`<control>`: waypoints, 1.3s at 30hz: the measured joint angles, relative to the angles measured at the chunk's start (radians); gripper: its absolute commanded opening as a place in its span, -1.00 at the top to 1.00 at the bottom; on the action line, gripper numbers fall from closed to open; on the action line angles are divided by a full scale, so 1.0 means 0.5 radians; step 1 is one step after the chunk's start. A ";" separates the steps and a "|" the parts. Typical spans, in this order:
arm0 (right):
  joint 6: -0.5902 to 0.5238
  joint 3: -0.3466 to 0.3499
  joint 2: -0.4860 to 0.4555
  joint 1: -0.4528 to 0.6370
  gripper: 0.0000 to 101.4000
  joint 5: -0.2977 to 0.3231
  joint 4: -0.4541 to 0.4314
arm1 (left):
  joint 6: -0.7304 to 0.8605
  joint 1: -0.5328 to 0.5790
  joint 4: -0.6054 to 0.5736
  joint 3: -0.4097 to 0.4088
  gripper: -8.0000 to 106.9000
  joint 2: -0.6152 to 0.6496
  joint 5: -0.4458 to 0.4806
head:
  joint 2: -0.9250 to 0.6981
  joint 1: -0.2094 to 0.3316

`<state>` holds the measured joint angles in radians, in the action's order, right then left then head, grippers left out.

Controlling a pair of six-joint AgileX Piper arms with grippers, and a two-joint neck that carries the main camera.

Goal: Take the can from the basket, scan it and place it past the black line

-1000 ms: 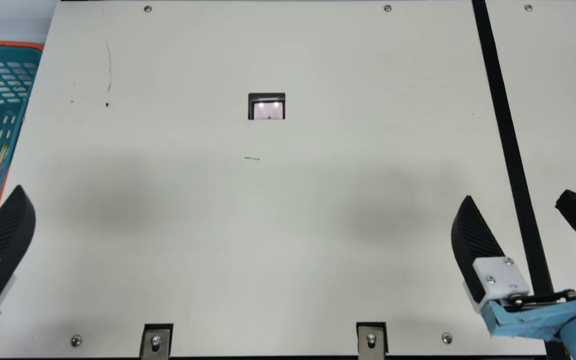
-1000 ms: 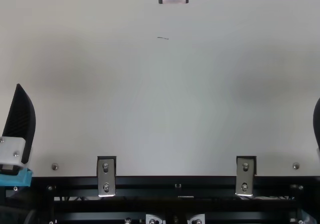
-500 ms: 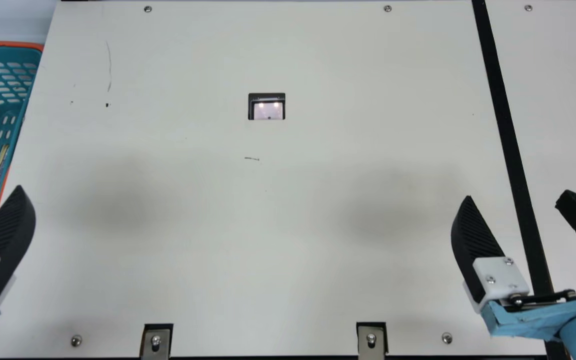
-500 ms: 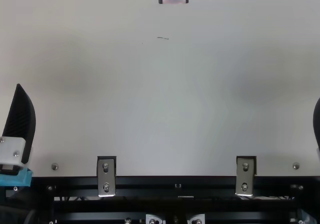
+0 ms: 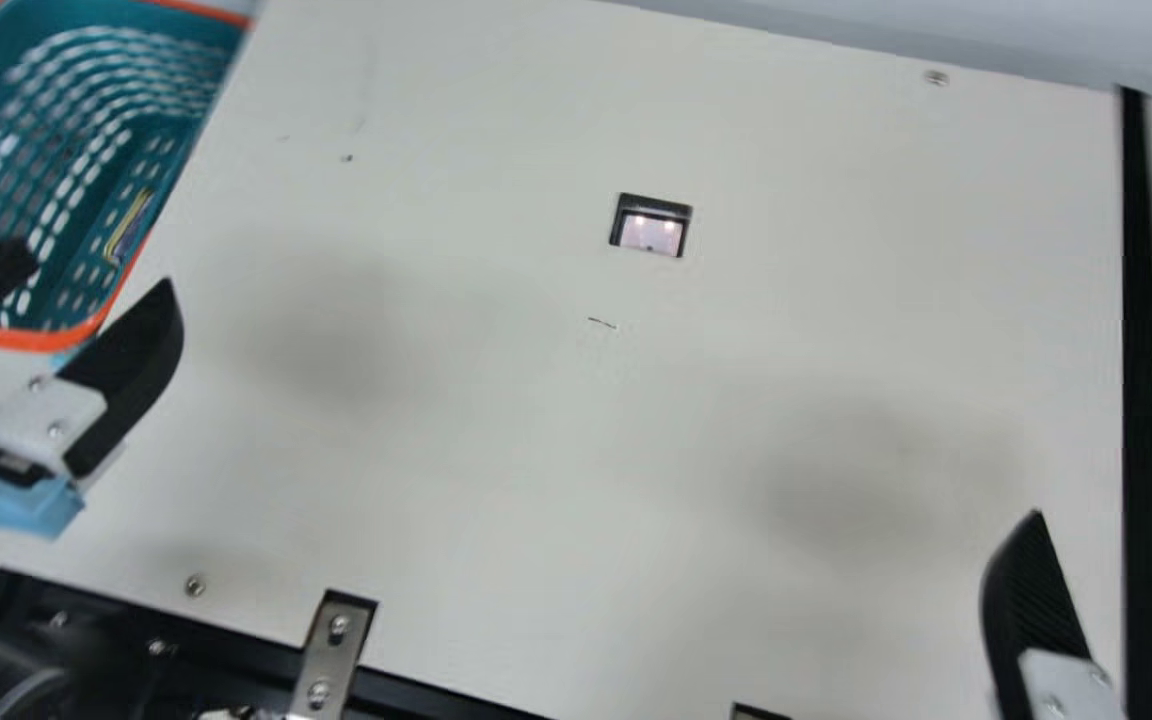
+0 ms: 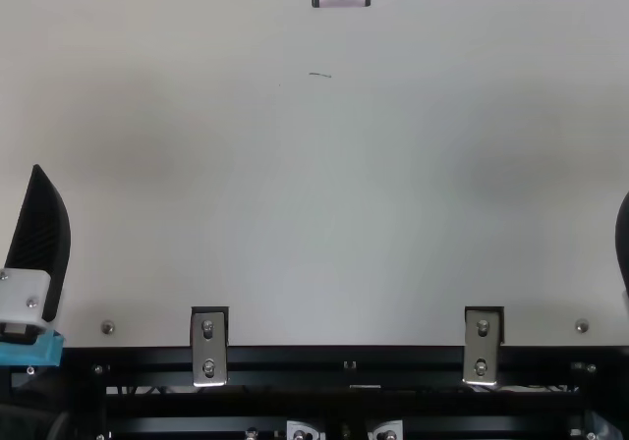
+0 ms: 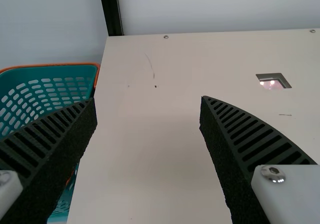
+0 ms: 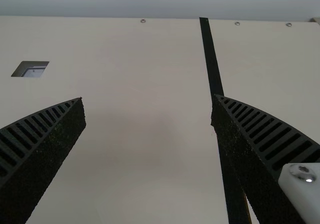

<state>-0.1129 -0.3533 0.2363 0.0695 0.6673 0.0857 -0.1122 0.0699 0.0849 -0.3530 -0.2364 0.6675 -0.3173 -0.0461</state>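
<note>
The can (image 5: 129, 227) lies inside the basket (image 5: 36, 340), beyond and clear of the left tool (image 5: 101, 268), whose fingers stand apart.

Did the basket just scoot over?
No. The camera turned, so the main view shifted, but the basket still lines up the same way along the table's left edge.

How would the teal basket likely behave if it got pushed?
The basket is probably light for its size, given its perforated walls. Those slim walls might flex slightly, and its straight sides suggest it would slide rather than roll.
</note>
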 measured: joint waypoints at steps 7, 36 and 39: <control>0.000 0.000 0.000 0.000 -1.00 0.000 0.000 | 0.000 0.000 0.000 0.000 -0.71 0.000 0.000 | -0.379 0.061; 0.000 0.000 0.000 0.000 -1.00 0.000 0.000 | 0.004 0.000 -0.013 0.000 -0.71 0.000 0.005 | -0.563 0.102; 0.000 0.000 0.000 0.000 -1.00 0.000 0.000 | -0.013 -0.004 -0.029 -0.005 -0.71 -0.013 0.015 | -0.563 0.102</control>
<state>-0.1129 -0.3533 0.2363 0.0695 0.6673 0.0857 -0.1186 0.0677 0.0702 -0.3556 -0.2431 0.6750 -0.5988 0.0051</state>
